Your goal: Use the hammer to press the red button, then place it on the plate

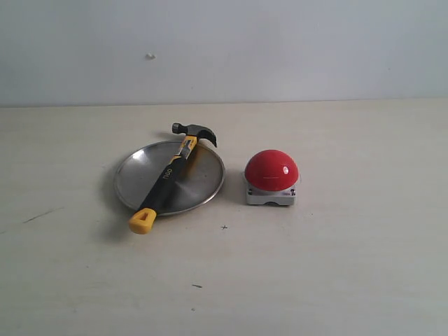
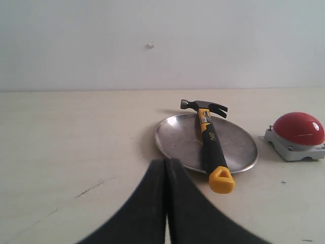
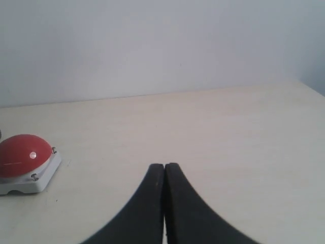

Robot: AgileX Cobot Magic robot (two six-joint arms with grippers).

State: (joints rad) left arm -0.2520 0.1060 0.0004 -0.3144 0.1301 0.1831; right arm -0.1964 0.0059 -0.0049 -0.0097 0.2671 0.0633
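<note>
The hammer (image 1: 171, 175) lies slantwise across the plate (image 1: 133, 178). Its dark head hangs past the far rim and its yellow end cap juts over the near rim toward me. The black handle rests on the steel between those two points.

In the exterior view the button (image 1: 271, 170) stands on its grey base just right of the plate. It is close to the rim but apart from it, and the hammer does not touch it.

My left fingers (image 2: 160, 175) are pressed together with nothing between them, raised over the counter (image 1: 336, 266) and well short of the plate. Counter marked by a thin dark scuff (image 2: 94, 187) lies below them on the way to the rim.

My right fingers (image 3: 158, 175) are also closed tight and hold nothing. From that wrist the button shows off to one side, well apart.

A small cross mark (image 1: 224, 227) sits on the counter in front of the plate and button, and a dark speck (image 1: 197, 285) lies nearer the camera. The pale wall (image 1: 315, 49) behind carries one small blemish (image 1: 150, 56).
</note>
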